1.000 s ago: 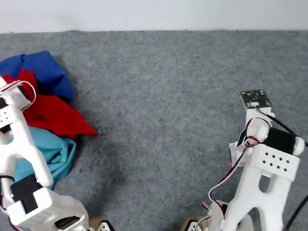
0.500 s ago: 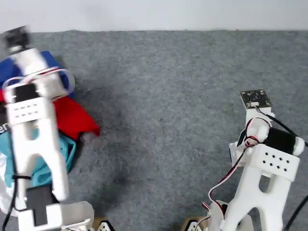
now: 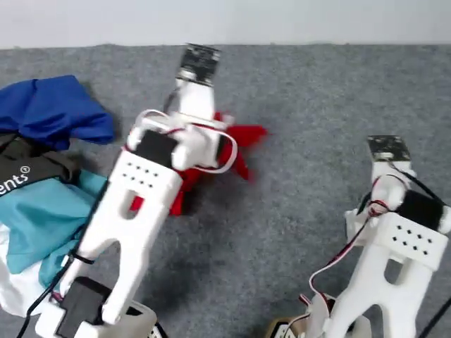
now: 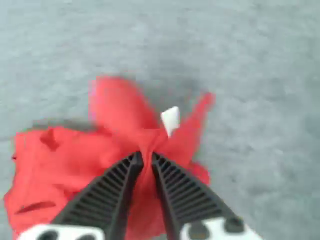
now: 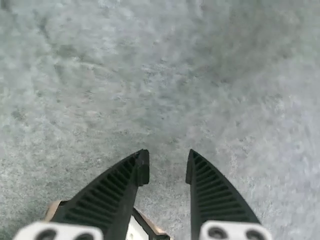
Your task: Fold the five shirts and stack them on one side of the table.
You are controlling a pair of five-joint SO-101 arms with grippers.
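My left gripper [image 4: 146, 159] is shut on the red shirt [image 4: 120, 145], pinching a bunch of its cloth by a white tag. In the high view the left arm stretches over the middle of the table, and the red shirt [image 3: 243, 141] trails under it. A pile at the left edge holds a blue shirt [image 3: 56, 109], a black shirt [image 3: 32, 169], a teal shirt [image 3: 42, 218] and a bit of white cloth [image 3: 14, 296]. My right gripper [image 5: 165, 165] hangs open over bare grey carpet at the right, holding nothing.
The grey carpeted table [image 3: 303, 105] runs back to a white wall [image 3: 225, 21]. The right arm's body [image 3: 394, 239] stands at the front right. Open carpet lies between the two arms and at the back right.
The left arm has swung from the pile at the left to the table's middle, dragging the red shirt with it. The black shirt is now uncovered. The right arm shifted slightly.
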